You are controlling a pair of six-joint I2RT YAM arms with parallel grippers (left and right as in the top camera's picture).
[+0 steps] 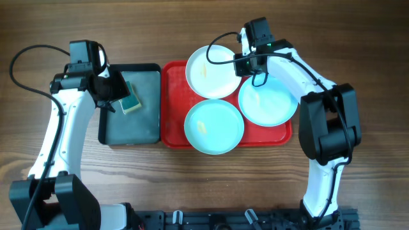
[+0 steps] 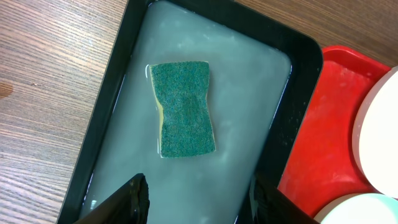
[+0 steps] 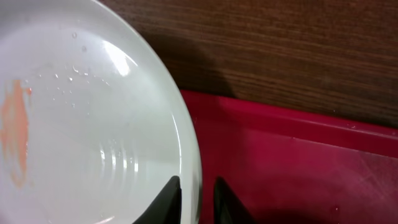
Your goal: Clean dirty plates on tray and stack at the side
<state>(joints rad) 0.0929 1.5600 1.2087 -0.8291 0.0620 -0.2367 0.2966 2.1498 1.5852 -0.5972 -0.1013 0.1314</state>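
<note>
The right gripper (image 3: 196,202) stands with its jaws drawn narrow on either side of the white plate (image 3: 93,124), one finger over the inner face and one outside the rim. A sliver of red shows beside the outer finger, so the wrist view does not settle whether the pads are biting. The plate sits at the far edge of the red tray (image 3: 298,168), its rim reaching toward the tray's back wall. An orange smear (image 3: 15,134) and beads of water mark its glossy face.

Two aqua plates (image 1: 214,126) (image 1: 268,99) crowd it on the same tray, edges meeting or overlapping. The overhead view does not show which.

The left gripper (image 2: 199,208) hangs with jaws apart and nothing between them, over the grey tray (image 2: 303,74), where a green sponge (image 2: 183,109) lies in cloudy water.

The plate looks stiff and fairly light, but smooth and wet, so it is likely to slip. It may chip if dropped. The thin upturned rim is the only place a two-finger grip can hold, and a deep, square pinch there seems safest. A plate lifted by one edge will tend to swing and could drag on its neighbours.
</note>
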